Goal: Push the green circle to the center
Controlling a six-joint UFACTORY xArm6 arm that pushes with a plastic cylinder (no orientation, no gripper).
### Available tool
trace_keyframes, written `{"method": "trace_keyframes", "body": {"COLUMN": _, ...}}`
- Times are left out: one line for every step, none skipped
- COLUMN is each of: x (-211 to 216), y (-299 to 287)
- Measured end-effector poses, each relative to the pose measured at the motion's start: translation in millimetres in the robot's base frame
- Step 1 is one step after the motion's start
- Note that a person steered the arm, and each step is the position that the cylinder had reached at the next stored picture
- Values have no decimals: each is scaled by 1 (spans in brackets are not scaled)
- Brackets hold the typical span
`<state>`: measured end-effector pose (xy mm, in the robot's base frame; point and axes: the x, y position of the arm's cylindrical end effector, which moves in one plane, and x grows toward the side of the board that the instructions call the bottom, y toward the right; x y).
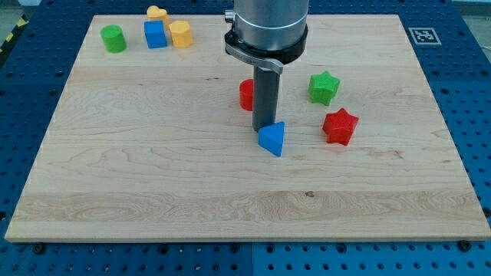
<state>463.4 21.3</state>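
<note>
The green circle (113, 37) is a short green cylinder near the board's top left corner. My tip (265, 126) is at the lower end of the dark rod near the board's middle, far to the right of and below the green circle. The tip touches or nearly touches the top edge of a blue triangle (272, 139). A red block (246, 94) sits just left of the rod, partly hidden behind it.
A blue cube (155, 34), a yellow hexagon (181, 34) and a yellow heart-like block (156, 13) cluster to the right of the green circle. A green star (324, 87) and a red star (340, 126) lie to the right of the rod. The wooden board (153, 176) rests on a blue pegboard.
</note>
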Motion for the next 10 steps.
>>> {"method": "trace_keyframes", "body": {"x": -22, "y": -50}}
{"method": "trace_keyframes", "body": {"x": -67, "y": -128}}
{"method": "trace_keyframes", "body": {"x": -117, "y": -217}}
{"method": "trace_keyframes", "body": {"x": -157, "y": -318}}
{"method": "trace_keyframes", "body": {"x": -182, "y": -326}}
{"method": "trace_keyframes", "body": {"x": -228, "y": -308}}
{"method": "trace_keyframes", "body": {"x": -243, "y": -293}}
{"method": "trace_keyframes", "body": {"x": -230, "y": -262}}
{"method": "trace_keyframes", "body": {"x": -198, "y": -251}}
{"method": "trace_keyframes", "body": {"x": -173, "y": -250}}
